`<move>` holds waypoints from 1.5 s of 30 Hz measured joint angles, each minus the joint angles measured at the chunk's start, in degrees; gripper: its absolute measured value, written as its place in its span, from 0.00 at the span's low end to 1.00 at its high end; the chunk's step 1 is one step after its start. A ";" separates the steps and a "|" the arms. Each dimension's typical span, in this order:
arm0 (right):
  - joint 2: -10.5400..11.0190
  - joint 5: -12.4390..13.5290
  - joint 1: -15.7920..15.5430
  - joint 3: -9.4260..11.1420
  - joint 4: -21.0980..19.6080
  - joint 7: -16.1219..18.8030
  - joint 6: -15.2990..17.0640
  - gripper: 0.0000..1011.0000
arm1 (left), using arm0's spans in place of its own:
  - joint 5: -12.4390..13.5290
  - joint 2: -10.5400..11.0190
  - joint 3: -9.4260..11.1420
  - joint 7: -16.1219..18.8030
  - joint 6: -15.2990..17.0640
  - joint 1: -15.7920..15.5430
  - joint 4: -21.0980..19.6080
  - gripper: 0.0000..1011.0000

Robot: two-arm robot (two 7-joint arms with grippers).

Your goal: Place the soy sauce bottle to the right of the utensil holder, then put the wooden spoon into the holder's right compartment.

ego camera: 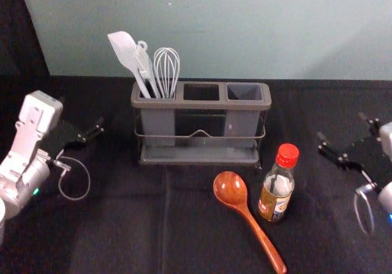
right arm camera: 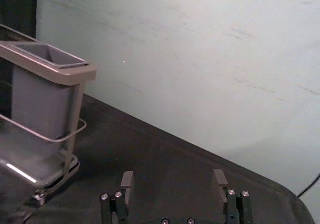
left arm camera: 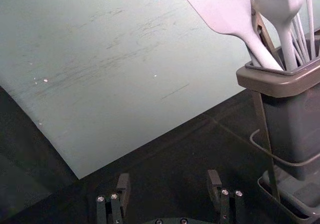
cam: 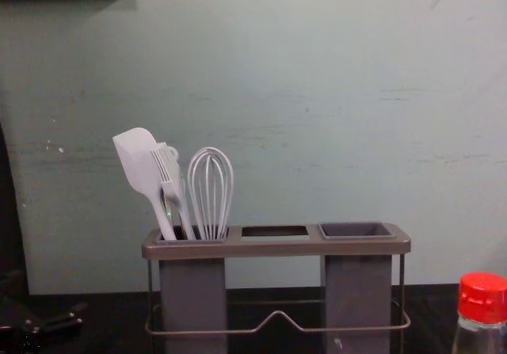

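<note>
The spoon [ego camera: 231, 190] lies aslant before the holder [ego camera: 199, 159], bowl toward it, handle running nearer and rightward. The bottle [ego camera: 277, 191] stands upright just right of the spoon. Left gripper [ego camera: 82, 114] and right gripper [ego camera: 342, 127] hang open either side.

We see soft, even light on the pale wall [ego camera: 233, 22], with a faint diagonal shadow at its right in the head view. Grain speckles the dim black cloth [ego camera: 122, 225]. Glare whitens the spatula [left arm camera: 225, 8]; glints catch the spoon [ego camera: 231, 189] and the holder's base [right arm camera: 42, 176].
</note>
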 joint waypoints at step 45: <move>6.90 20.58 -20.64 9.28 -17.88 22.68 -8.75 0.99 | 0.00 0.00 0.00 0.00 0.00 0.00 0.00 0.99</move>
